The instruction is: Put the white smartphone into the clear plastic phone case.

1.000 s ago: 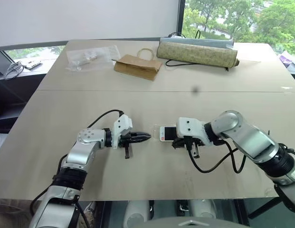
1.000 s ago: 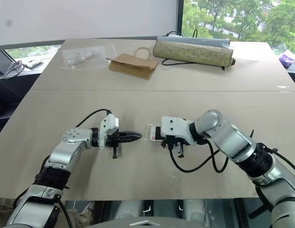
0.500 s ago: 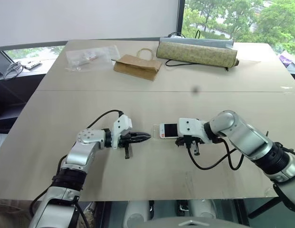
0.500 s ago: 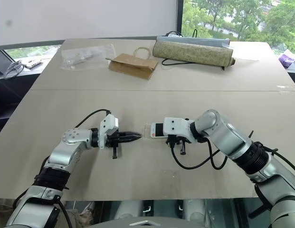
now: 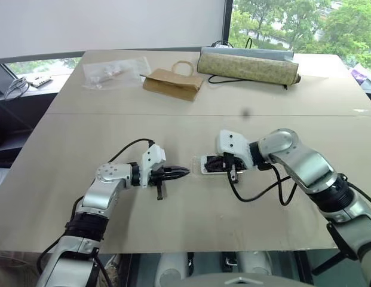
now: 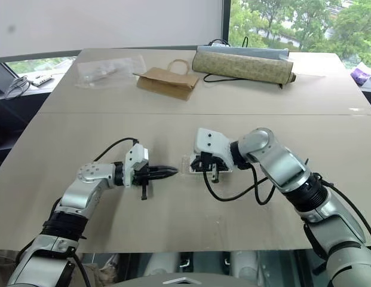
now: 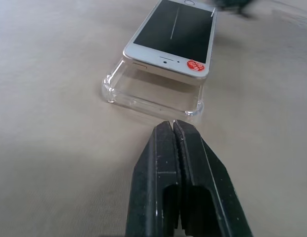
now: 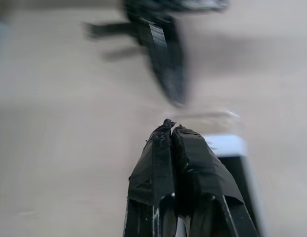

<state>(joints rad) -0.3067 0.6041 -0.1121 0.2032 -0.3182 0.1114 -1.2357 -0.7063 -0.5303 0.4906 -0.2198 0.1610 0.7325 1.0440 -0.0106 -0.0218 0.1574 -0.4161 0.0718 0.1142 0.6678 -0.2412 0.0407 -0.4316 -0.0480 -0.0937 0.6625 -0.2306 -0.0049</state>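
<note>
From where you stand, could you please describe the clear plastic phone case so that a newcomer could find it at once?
On the near half of the beige table, look between the two robot arms. The clear plastic phone case lies flat there as a thin transparent shell, with the white smartphone resting in it, one end raised. Unlike the crinkled plastic bag at the far edge, it is rigid and rectangular.

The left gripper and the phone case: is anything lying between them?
No. In the left wrist view the shut left gripper points at the near end of the case, with only a short stretch of bare table between.
</note>
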